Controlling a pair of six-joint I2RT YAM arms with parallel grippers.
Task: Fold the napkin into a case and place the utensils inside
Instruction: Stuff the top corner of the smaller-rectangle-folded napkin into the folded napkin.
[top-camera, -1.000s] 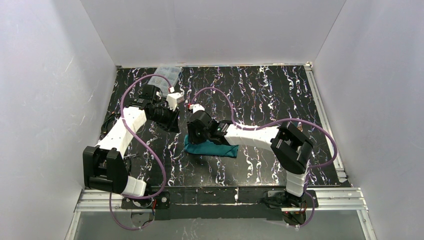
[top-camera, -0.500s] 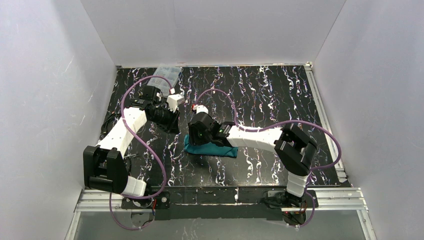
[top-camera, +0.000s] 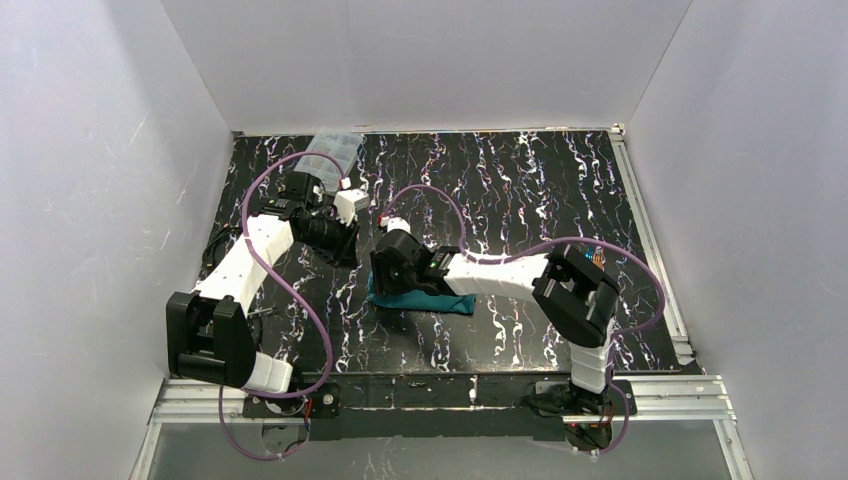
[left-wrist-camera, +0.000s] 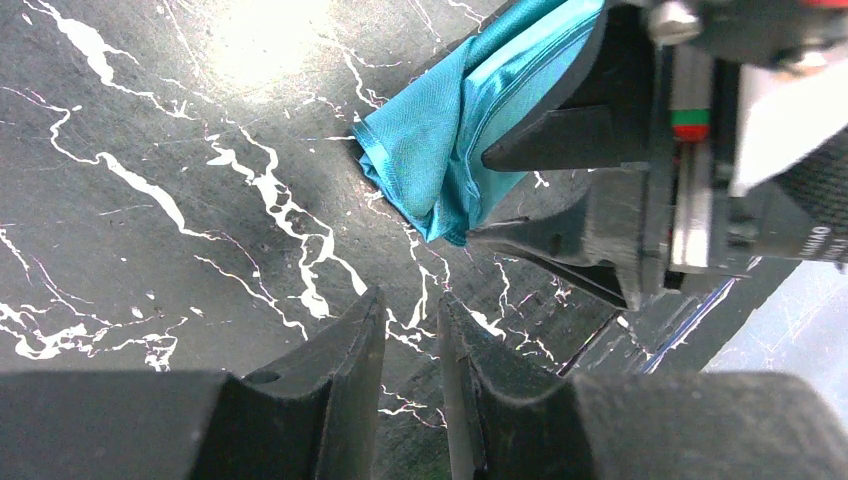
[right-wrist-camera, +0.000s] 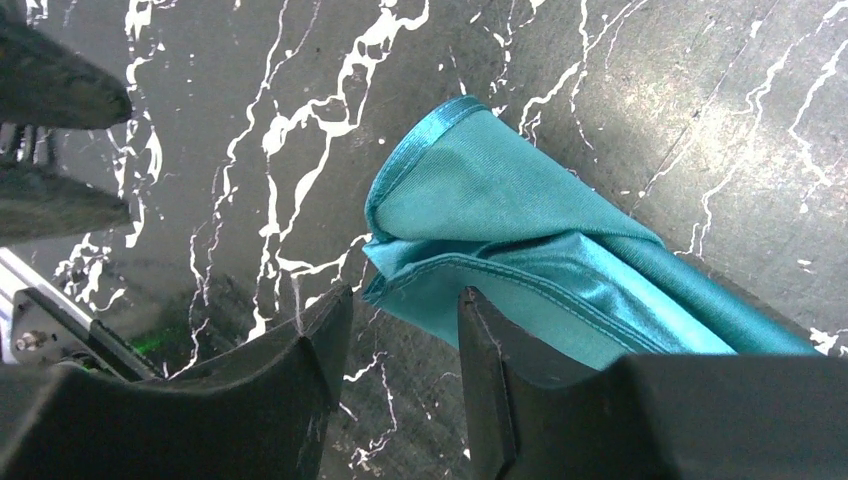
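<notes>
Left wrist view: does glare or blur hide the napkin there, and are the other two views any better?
Left wrist: a glare patch washes out the table left of the napkin, which itself is sharp with a satin sheen; right wrist: napkin crisp, hem stitching readable; top external: even light, but the napkin is small and partly covered by the right arm.

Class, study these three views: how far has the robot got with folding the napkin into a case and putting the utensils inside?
Done: the napkin is gathered into a long, loosely folded bundle on the table, not yet a flat case. In hand: nothing; the right gripper sits open at the bundle's end, and the left gripper is empty beside it. Left: finishing the fold and loading the utensils, which seem to be the small blue and orange items by the right arm.
</notes>
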